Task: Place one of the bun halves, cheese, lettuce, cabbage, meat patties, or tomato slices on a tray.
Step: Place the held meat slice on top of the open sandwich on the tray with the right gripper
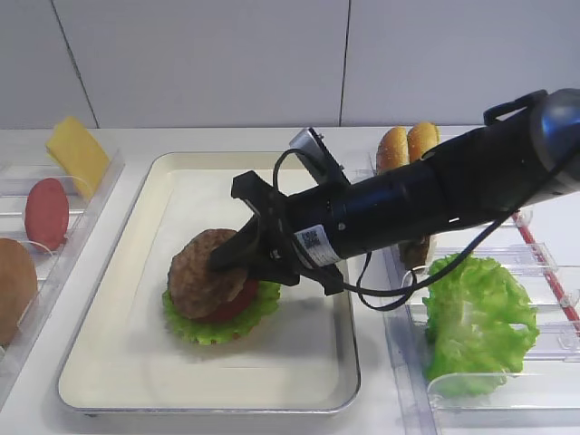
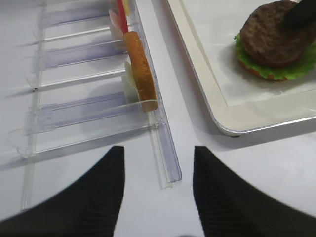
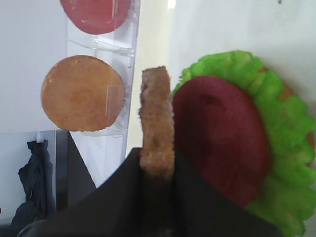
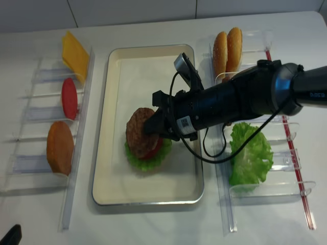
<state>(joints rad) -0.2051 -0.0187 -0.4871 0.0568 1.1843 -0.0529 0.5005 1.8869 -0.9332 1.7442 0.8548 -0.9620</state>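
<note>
On the cream tray (image 1: pixel 127 362) lies a stack: a frilly lettuce leaf (image 1: pixel 217 324), with a bun edge (image 3: pixel 289 94) showing under it, and a red tomato slice (image 3: pixel 219 143) on top. My right gripper (image 1: pixel 231 258) is shut on a brown meat patty (image 1: pixel 199 272) and holds it tilted over the tomato slice. The right wrist view shows the patty (image 3: pixel 157 118) edge-on between the black fingers (image 3: pixel 207 197). My left gripper (image 2: pixel 158 197) is open over bare table, left of the tray's corner (image 2: pixel 232 129).
Clear bins on the left hold a cheese slice (image 1: pixel 77 154), a tomato slice (image 1: pixel 45 213) and a bun half (image 1: pixel 14 285). Bins on the right hold two bun halves (image 1: pixel 408 145) and a large lettuce leaf (image 1: pixel 476 317). A bin rail end (image 2: pixel 168 168) lies ahead of the left gripper.
</note>
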